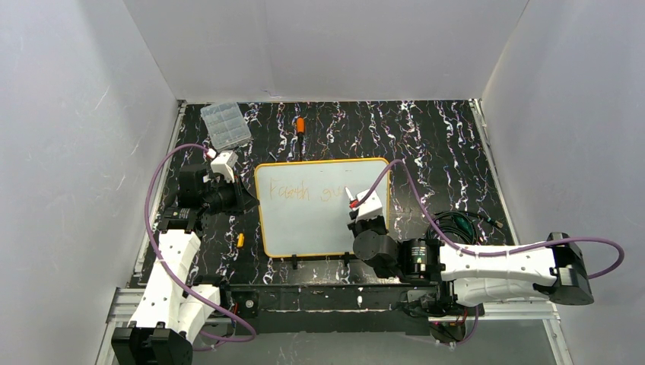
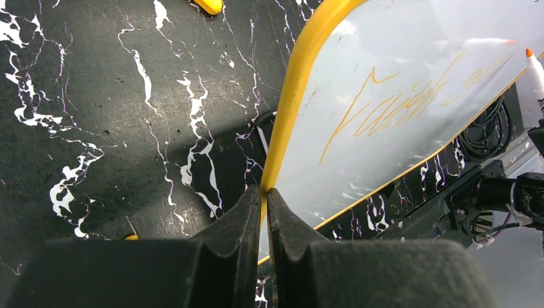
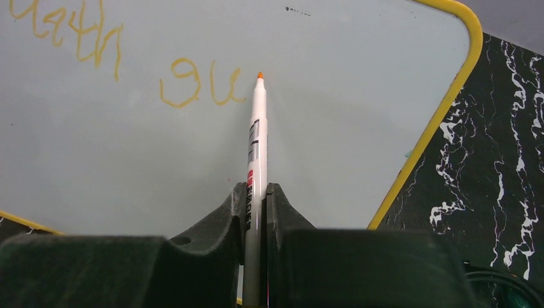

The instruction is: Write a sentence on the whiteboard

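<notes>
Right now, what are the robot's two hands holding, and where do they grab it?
The right gripper pinches the white, orange-tipped marker partway down its barrel. The left gripper clamps the whiteboard by its yellow rim, at the left edge.

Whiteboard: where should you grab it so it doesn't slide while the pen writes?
Pinch the whiteboard by its thin yellow rim on the left edge, coming in from the left, as the left gripper does. The board is wide and thin, so only its edge fits between fingers, and that side is far from the marker in the right gripper.
</notes>
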`<state>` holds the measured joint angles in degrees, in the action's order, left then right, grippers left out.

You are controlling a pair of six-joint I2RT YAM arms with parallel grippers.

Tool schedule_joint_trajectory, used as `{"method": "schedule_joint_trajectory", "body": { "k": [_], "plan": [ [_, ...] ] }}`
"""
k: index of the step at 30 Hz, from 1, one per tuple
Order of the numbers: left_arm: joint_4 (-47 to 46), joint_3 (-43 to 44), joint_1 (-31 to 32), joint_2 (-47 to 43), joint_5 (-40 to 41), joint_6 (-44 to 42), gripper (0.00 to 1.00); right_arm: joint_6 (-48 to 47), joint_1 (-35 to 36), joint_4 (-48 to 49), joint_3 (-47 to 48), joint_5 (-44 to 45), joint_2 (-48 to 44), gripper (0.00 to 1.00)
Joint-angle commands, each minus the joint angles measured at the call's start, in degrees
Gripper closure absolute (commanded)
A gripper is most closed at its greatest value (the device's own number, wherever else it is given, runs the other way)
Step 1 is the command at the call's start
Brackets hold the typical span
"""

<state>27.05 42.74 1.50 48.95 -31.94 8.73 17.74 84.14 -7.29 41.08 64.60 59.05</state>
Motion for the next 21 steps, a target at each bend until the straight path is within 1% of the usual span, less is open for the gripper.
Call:
{"method": "schedule_joint_trajectory", "body": {
  "k": [1, 5, 11, 21],
  "plan": [
    [0.64, 0.85, 0.13, -0.87, -0.27, -0.03, 0.93, -1.04, -0.22, 2.64, 1.37, 2.27, 0.47, 0.99],
    [0.55, 0.85, 0.09, -0.86, -0.31, 0.00, 0.93, 0.10, -0.94, 1.60, 1.50, 1.35, 1.10, 0.99],
    [0.55, 0.87, 0.08, -0.96, -0.35, -0.03, 0.93, 3.37, -1.08, -2.64, 1.98, 0.70, 1.60, 0.99],
    [0.46, 0.79, 0.08, -1.13, -0.35, -0.03, 0.93, 8.09, -0.95, -7.53, 1.85, -2.23, 0.00, 0.99]
  ]
}}
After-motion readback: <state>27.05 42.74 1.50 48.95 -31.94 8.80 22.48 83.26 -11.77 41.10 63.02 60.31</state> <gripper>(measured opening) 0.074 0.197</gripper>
